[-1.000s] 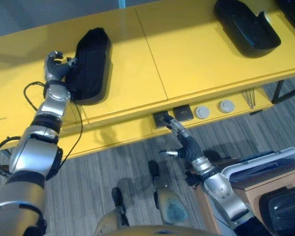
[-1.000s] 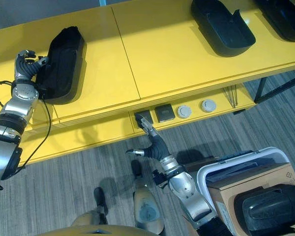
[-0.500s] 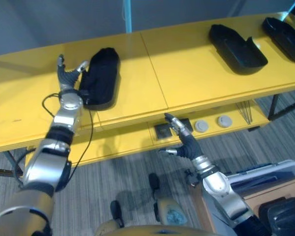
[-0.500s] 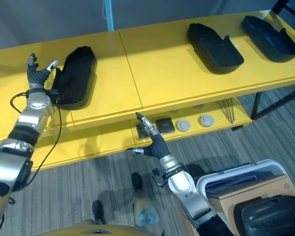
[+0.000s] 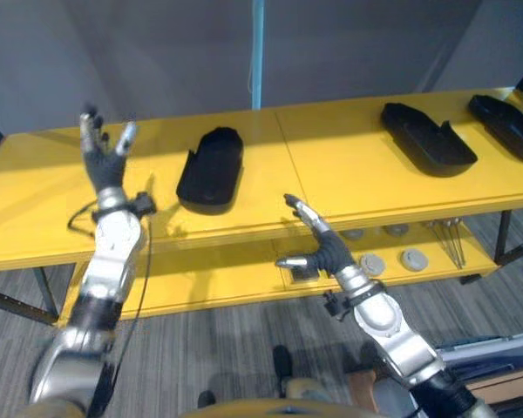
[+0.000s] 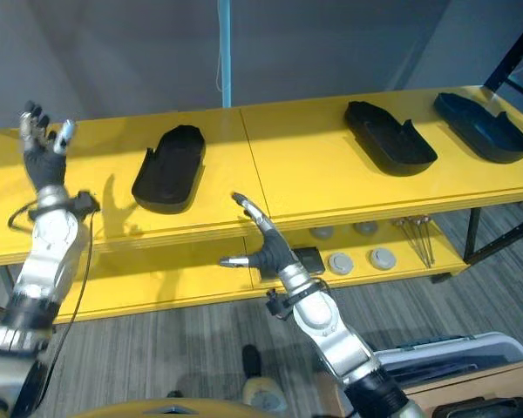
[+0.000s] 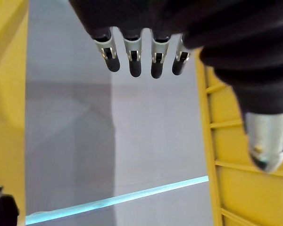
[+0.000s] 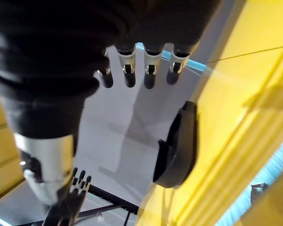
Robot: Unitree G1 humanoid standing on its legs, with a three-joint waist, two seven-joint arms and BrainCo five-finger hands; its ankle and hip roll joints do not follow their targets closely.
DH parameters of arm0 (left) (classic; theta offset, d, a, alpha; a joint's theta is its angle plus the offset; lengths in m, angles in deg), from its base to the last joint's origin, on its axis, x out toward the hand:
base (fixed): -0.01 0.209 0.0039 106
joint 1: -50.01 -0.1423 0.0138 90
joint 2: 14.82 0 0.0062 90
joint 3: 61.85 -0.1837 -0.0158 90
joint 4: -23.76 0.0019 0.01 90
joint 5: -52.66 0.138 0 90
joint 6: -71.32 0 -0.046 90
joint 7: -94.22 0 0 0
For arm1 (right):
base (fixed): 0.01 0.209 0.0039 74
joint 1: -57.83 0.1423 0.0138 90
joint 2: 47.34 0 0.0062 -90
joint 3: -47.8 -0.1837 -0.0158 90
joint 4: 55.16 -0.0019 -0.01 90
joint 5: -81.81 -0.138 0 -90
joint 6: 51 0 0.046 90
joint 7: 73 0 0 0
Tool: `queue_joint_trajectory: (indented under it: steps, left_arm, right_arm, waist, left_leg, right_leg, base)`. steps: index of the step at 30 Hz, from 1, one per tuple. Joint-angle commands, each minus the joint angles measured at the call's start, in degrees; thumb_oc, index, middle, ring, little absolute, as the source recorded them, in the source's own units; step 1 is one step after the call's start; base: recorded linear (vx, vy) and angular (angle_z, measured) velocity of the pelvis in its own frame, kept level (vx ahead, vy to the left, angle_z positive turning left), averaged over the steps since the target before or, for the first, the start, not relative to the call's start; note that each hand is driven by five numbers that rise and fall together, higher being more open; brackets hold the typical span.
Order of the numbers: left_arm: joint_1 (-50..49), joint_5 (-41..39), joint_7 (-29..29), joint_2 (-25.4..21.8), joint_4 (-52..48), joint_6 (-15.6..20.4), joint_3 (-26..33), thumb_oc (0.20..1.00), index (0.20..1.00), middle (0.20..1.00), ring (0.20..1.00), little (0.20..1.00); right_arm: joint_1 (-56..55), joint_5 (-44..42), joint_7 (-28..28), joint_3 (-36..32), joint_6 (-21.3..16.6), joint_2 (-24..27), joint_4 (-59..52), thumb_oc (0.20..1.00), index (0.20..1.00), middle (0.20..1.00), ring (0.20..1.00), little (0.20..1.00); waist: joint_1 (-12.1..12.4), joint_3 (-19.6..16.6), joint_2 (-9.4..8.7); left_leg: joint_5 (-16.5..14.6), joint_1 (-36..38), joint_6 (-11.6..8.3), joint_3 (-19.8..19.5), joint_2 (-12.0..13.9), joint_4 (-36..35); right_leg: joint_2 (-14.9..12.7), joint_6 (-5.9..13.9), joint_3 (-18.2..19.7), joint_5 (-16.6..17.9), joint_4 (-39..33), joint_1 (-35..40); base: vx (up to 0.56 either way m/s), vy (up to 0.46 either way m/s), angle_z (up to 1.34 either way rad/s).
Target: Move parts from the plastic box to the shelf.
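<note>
Yellow shelf (image 6: 314,148) against a grey wall (image 6: 331,43), carpet (image 6: 157,348) below; three black parts (image 6: 169,168) on top. Left hand (image 6: 44,152) raised, fingers spread, empty. Right hand (image 6: 260,248) before the shelf edge, fingers straight, empty.

Three black parts (image 6: 168,168) lie on the plain yellow shelf (image 6: 296,157).

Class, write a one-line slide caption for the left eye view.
Three black parts rest on the yellow shelf; left hand raised open, right hand open below.

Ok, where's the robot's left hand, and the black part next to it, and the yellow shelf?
left hand (image 6: 44,161), right eye view, on its dark palm.
black part (image 6: 169,168), right eye view, on its hollow middle.
yellow shelf (image 6: 305,157), right eye view, on its bare top.
</note>
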Motion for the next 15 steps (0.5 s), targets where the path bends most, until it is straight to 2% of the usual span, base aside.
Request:
queue_joint_trajectory:
  steps: [1,2,4,5,7,8,11,12,14,15]
  left_arm:
    - [-1.05,6.75,-3.02,-2.06,1.42,4.0,3.32,1.0,1.0,1.0,1.0,1.0]
    - [-5.92,7.15,-5.04,-1.69,-1.19,4.6,4.1,1.0,1.0,1.0,1.0,1.0]
    - [-6.24,7.13,-5.12,-1.68,-1.48,4.48,4.29,1.0,1.0,1.0,1.0,1.0]
    - [-10.22,4.94,-5.72,1.11,-3.29,5.58,4.18,1.0,1.0,1.0,1.0,1.0]
    - [-15.24,3.58,-9.16,2.18,-3.73,6.12,2.88,1.0,1.0,1.0,1.0,1.0]
    - [-15.39,3.53,-9.23,2.14,-3.81,6.11,2.93,1.0,1.0,1.0,1.0,1.0]
    - [-18.55,0.54,-11.64,2.54,-2.56,5.82,1.04,1.0,1.0,1.0,1.0,1.0]
    - [-19.5,-0.87,-12.19,2.61,-1.55,5.5,0.1,1.0,1.0,1.0,1.0,1.0]
    - [-19.48,-0.91,-12.23,2.58,-1.55,5.5,0.13,1.0,1.0,1.0,1.0,1.0]
    - [-20.37,-2.62,-13.36,2.18,-1.34,5.21,-0.5,1.0,1.0,1.0,1.0,1.0]
  right_arm:
    - [5.27,-1.78,2.62,2.0,-2.48,-1.81,1.95,0.793,0.793,0.793,0.793,0.793]
    - [6.54,-5.48,4.75,3.15,-2.06,-2.9,2.99,0.2,0.2,0.2,0.2,0.2]
    - [6.59,-5.59,4.83,3.29,-2.12,-2.94,3.11,0.2,0.2,0.2,0.2,0.2]
    - [8.32,-9.55,6.11,5.37,-1.86,-4.86,4.56,0.2,0.2,0.2,0.2,0.2]
    - [9.7,-10.84,6.56,6.5,-2.1,-6.51,6.19,0.2,0.2,0.2,0.2,0.2]
    - [9.71,-10.86,6.58,6.55,-2.19,-6.59,6.32,0.2,0.2,0.2,0.2,0.2]
    - [11.7,-10.32,5.45,7.77,-2.02,-8.41,8.82,0.2,0.2,0.2,0.2,0.2]
    - [13.28,-9.74,4.51,8.5,-1.91,-9.49,10.17,0.2,0.2,0.2,0.2,0.2]
    - [13.36,-9.71,4.47,8.54,-1.98,-9.55,10.28,0.2,0.2,0.2,0.2,0.2]
    - [15.17,-9.25,3.41,8.77,-1.75,-10.1,11.41,0.2,0.2,0.2,0.2,0.2]
  waist:
    - [2.55,-0.99,-0.78]
    - [3.73,-1.11,-1.17]
    - [3.58,-1.14,-1.19]
    - [5.13,-0.83,-1.67]
    - [6.82,-0.15,-2.1]
    - [6.65,-0.27,-2.15]
    - [8.6,0.62,-2.27]
    - [10.08,1.22,-2.3]
    - [9.95,1.21,-2.32]
    - [11.27,1.96,-2.17]
  left_leg:
    - [-4.91,-0.51,0.62,-1.36,0.28,-0.08]
    - [-4.98,-0.29,0.63,-1.59,0.29,-0.08]
    - [-4.99,-0.23,0.64,-1.63,0.28,-0.08]
    - [-4.83,-0.4,0.62,-2.36,0.15,-0.08]
    - [-4.45,-1.35,0.46,-3.87,-0.03,-0.08]
    - [-4.42,-1.44,0.46,-4.02,-0.06,-0.08]
    - [-3.88,-2.62,0.3,-5.69,-0.32,-0.08]
    - [-3.51,-3.43,0.21,-6.67,-0.51,-0.08]
    - [-3.48,-3.49,0.21,-6.78,-0.53,-0.08]
    - [-3.01,-4.42,0.06,-7.7,-0.66,-0.08]
  right_leg:
    - [-2.18,2.84,-2.4,-10.88,0.42,8.16]
    - [-2.4,2.75,-2.94,-11.07,0.42,8.76]
    - [-2.42,2.75,-2.98,-11.09,0.4,8.85]
    - [-2.6,2.69,-3.71,-11.14,0.45,9.17]
    - [-2.83,2.81,-5.32,-11.21,0.46,9.26]
    - [-2.85,2.82,-5.47,-11.24,0.44,9.25]
    - [-3.11,2.93,-7.3,-11.25,0.37,9.19]
    - [-3.26,2.98,-8.49,-11.3,0.28,9.21]
    - [-3.27,2.98,-8.61,-11.32,0.28,9.21]
    - [-3.39,3.02,-9.67,-11.31,0.16,9.05]
  base:
    - [0.04,0.023,0.01]
    - [0.03,0.018,0.09]
    - [0.0,0.004,0.06]
    - [-0.01,0.004,0.32]
    - [-0.01,-0.003,0.36]
    - [-0.02,-0.007,0.26]
    - [-0.02,-0.01,0.38]
    - [-0.02,-0.012,0.28]
    - [-0.02,-0.013,0.35]
    - [-0.03,-0.013,0.29]
